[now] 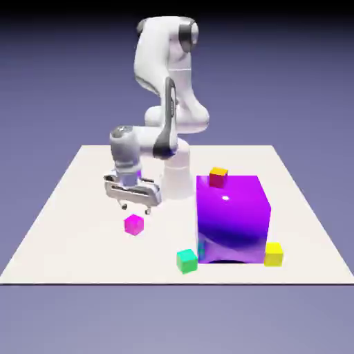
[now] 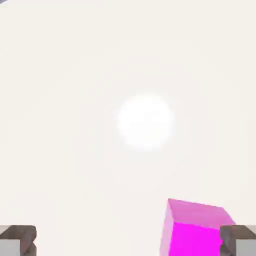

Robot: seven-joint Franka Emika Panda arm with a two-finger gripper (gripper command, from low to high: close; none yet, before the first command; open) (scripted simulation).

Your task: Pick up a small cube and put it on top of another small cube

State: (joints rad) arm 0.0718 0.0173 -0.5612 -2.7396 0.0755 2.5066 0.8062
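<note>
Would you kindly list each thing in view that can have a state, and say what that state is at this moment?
gripper: open, empty, above the table.
magenta cube: flat on the table, not held, just below the gripper.
green cube: on the table, beside the large purple cube.
yellow cube: on the table, at the purple cube's other corner.
red cube: yellow-topped, on top of the large purple cube.

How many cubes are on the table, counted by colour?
Magenta-pink cube: 1
Green cube: 1
Yellow cube: 1
Red cube with yellow top: 0
Large purple cube: 1
Total: 4
</note>
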